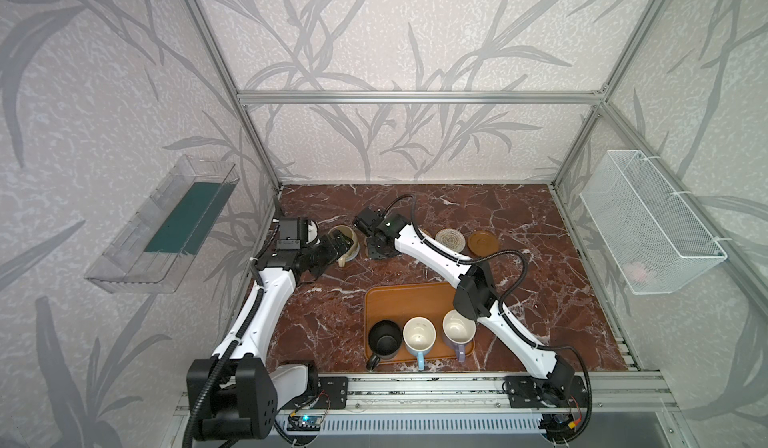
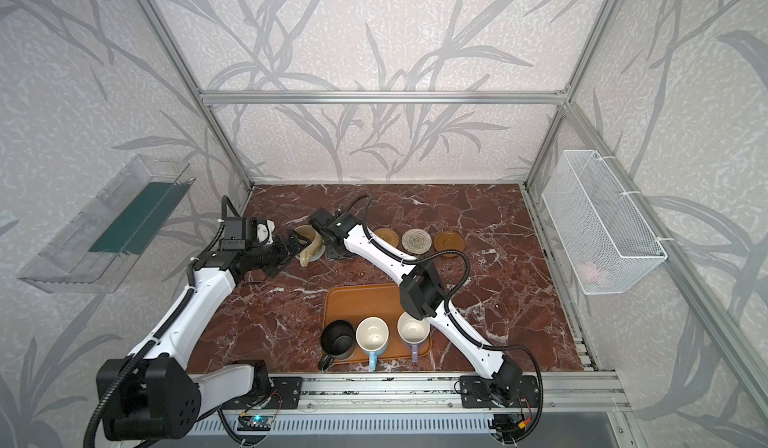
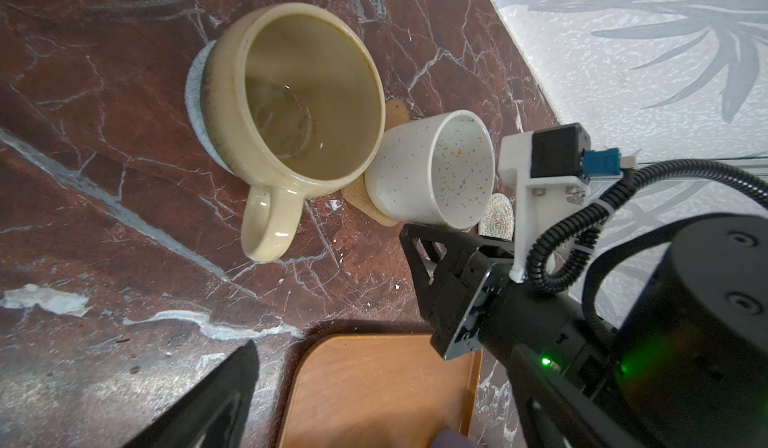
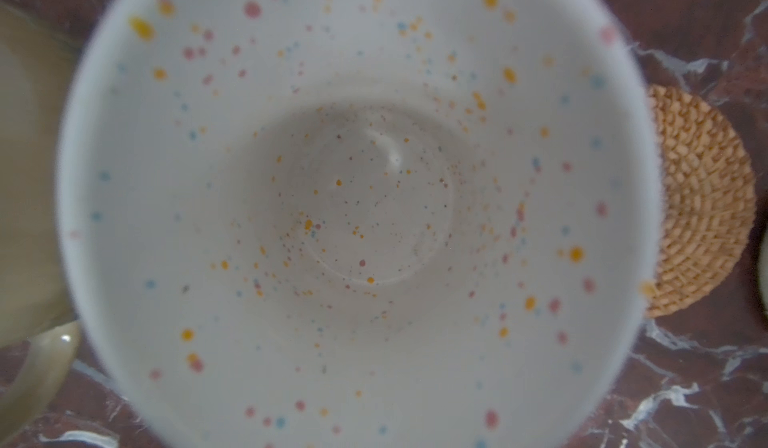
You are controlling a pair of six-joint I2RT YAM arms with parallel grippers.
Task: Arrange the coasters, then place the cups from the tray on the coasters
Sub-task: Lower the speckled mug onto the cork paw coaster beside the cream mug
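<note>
Marble tabletop (image 3: 124, 259), speckled cup (image 3: 415, 176) on paw coaster (image 3: 361, 203), right tool (image 3: 451, 237) at its rim, cannot tell if clamped

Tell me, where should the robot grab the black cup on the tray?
Probably by its rim, coming straight down from above. The black cup stands upright with its mouth open, so one finger can go inside the wall and one outside. Best pinch the left side: the light blue cup sits close on its right, and the handle pokes out toward the near edge of the tray.
</note>
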